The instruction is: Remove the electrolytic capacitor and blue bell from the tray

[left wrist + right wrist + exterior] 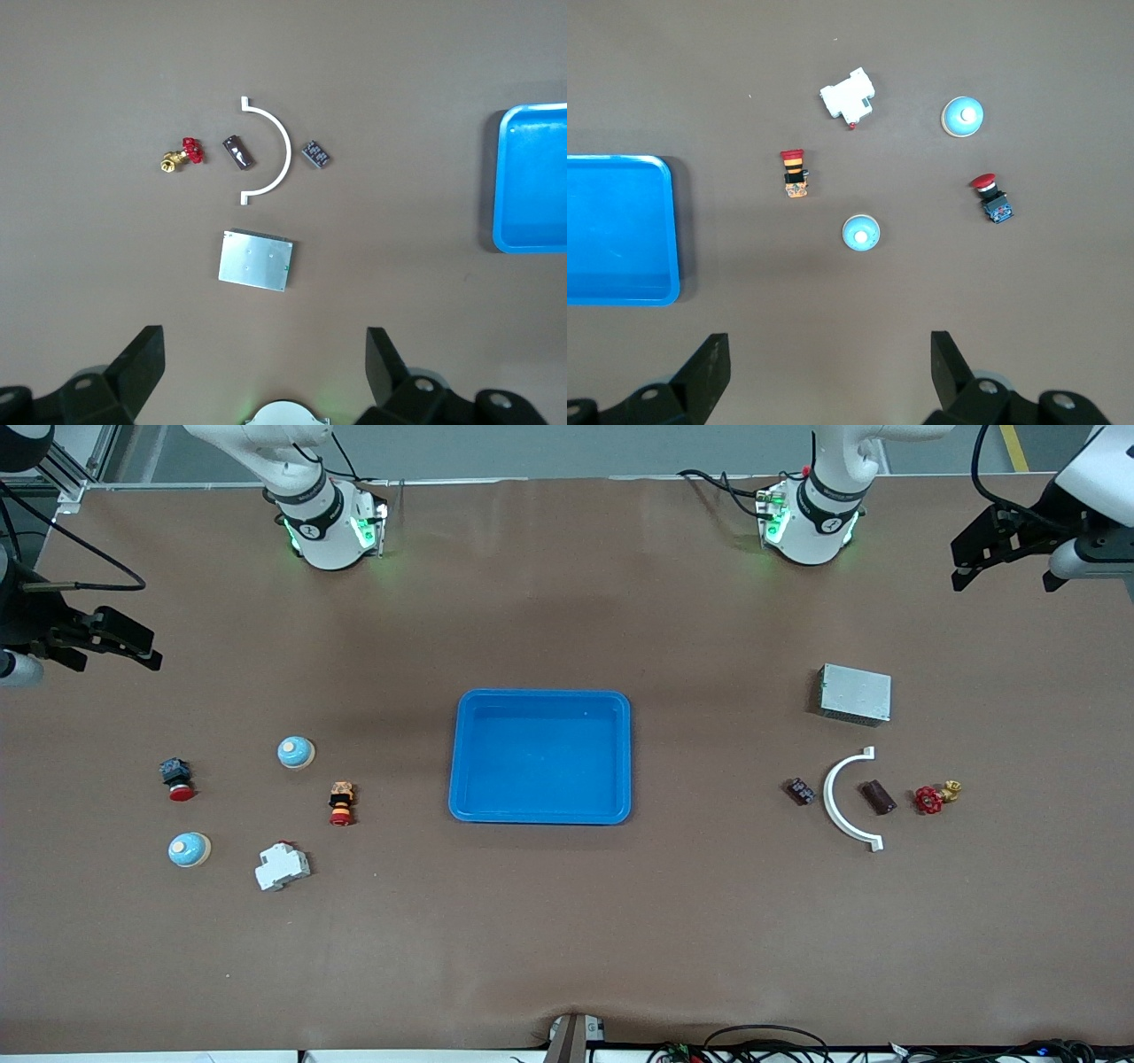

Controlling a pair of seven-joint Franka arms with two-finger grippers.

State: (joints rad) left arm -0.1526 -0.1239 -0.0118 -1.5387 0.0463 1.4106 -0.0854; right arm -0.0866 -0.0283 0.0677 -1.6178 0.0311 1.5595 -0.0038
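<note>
The left gripper (pixel 1005 545), fingers spread and empty, hangs at the upper right edge of the front view; the dark brown capacitor (pixel 879 796) lies well below it in the frame, inside the curve of a white arc piece (pixel 839 797). The right gripper (pixel 106 642), also spread and empty, sits at the frame's left edge. Two blue bells (pixel 296 752) (pixel 189 849) lie lower in the frame, well apart from it. The blue tray (pixel 461 753) occupies the centre.

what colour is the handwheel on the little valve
Red, on a brass-coloured valve; clearest in the left wrist view.
</note>
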